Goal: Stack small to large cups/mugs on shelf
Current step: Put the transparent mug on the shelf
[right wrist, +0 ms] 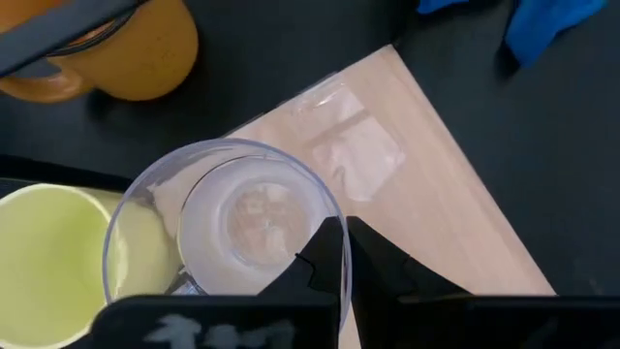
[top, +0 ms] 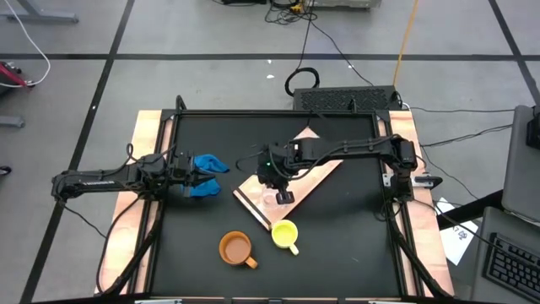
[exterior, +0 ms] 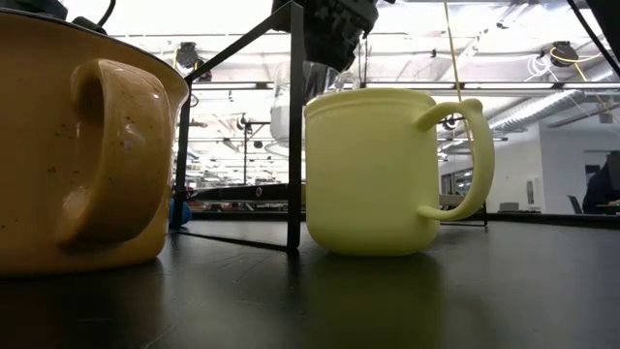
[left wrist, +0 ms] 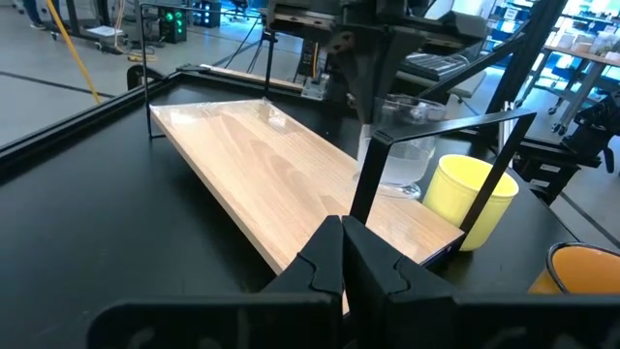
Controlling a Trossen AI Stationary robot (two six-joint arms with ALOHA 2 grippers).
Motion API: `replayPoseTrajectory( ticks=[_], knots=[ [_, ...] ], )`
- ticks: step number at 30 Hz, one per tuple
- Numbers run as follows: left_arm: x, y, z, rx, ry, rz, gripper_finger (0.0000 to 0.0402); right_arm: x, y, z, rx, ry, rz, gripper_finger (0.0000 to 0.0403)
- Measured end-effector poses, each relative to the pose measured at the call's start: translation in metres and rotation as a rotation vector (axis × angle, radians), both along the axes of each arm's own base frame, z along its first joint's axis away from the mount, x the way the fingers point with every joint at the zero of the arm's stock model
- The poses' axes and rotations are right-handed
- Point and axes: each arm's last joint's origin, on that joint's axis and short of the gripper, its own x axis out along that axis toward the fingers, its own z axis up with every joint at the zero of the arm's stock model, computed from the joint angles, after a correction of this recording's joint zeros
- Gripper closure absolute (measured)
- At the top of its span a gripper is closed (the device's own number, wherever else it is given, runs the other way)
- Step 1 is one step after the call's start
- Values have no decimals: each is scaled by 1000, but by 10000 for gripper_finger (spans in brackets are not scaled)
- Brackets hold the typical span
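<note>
The small clear glass cup (right wrist: pixel 228 228) is over the near end of the light-wood shelf board (top: pixel 291 181), and my right gripper (right wrist: pixel 345 254) is shut on it from above. It also shows in the left wrist view (left wrist: pixel 402 145). The yellow cup (top: pixel 285 234) and the orange-brown cup (top: pixel 236 247) stand upright on the black tabletop just in front of the board. My left gripper (left wrist: pixel 344 262) is shut and holds nothing. It hovers at the table's left beside the blue cloth (top: pixel 207 173). My right gripper pinches the glass cup's wall at the rim (right wrist: pixel 339 225), one finger inside the cup and one outside. The fingers come from above, pointing down. The cup is upright, its base at the board's surface (left wrist: pixel 399 189); whether it rests there or hangs just above, I cannot tell.
Thin black frame rods (left wrist: pixel 363 184) rise around the board's near end, close to the glass cup. The board lies slantwise across the table's middle. Bare tabletop lies at the near left and near right.
</note>
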Motion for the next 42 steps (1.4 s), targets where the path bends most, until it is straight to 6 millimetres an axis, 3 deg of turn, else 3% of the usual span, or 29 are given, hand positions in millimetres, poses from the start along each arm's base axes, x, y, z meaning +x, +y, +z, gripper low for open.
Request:
replayPoseTrajectory(
  ticks=[7,24,34,42],
  knots=[
    [0,0,0,-1,0,0,398,8,4,-20,-16,53,-30,403],
    [0,0,0,-7,-1,1,398,10,9,-21,-21,51,-105,403],
    [0,0,0,-8,-1,1,398,10,8,-36,0,33,-141,403],
    [0,0,0,-8,3,1,398,10,8,-36,-4,28,-131,403]
  ],
)
